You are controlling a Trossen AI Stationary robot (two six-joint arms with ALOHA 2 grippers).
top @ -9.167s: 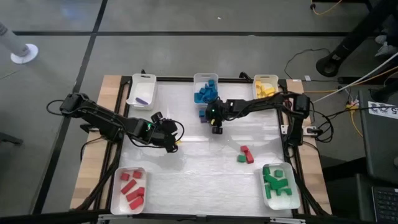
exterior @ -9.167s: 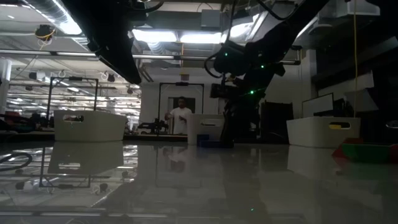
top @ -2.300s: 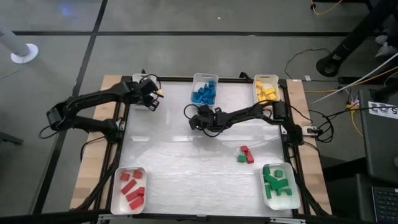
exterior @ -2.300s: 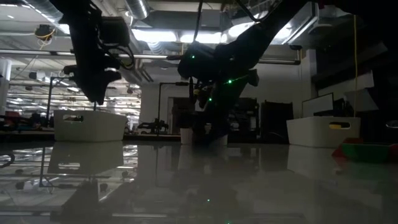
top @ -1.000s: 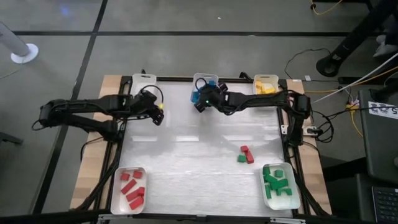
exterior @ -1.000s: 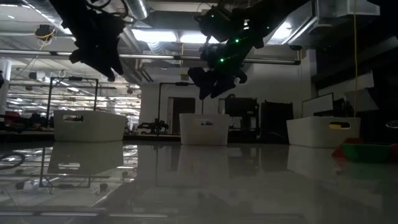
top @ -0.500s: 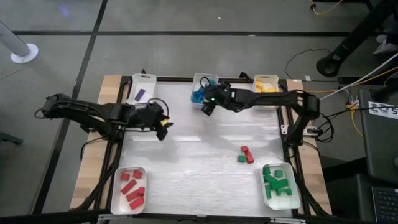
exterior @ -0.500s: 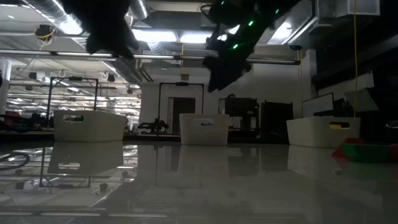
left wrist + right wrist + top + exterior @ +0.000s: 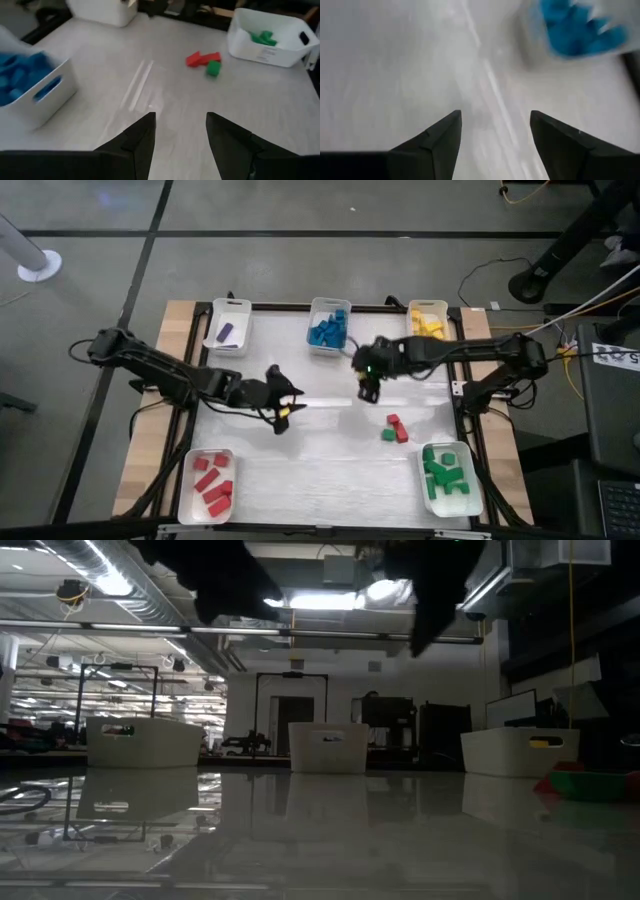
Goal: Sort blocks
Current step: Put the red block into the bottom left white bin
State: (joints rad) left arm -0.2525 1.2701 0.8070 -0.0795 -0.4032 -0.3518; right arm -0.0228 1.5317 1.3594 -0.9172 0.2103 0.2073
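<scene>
Although nearly every block already lies in a tray, a small cluster is left loose on the table [image 9: 300,470]: two red blocks [image 9: 397,426] touching each other and one green block [image 9: 387,435] against them, toward the right edge of the table and near the green tray [image 9: 478,502] at the front right corner. The rest looks sorted: red pieces in the tray at the front left corner [image 9: 186,492], the single purple block [image 9: 226,333] alone in the tray at the back left corner [image 9: 216,315], blue ones heaped in the middle tray on the back edge [image 9: 314,340], and yellow ones in the tray at the back right corner [image 9: 412,309]. So the job seems close to finished, with three blocks left to place (two for the red tray across the table, one for the green tray close by). The right gripper [image 9: 366,386] hangs above the table just behind the loose cluster, its fingers [image 9: 436,145] spread apart with nothing between them. The left gripper [image 9: 281,412] is over the middle of the table, left of the cluster and well apart from it; its fingers [image 9: 140,140] also stand apart and empty in its wrist view, though the overhead view shows a small yellow patch at its tip that I cannot identify.
</scene>
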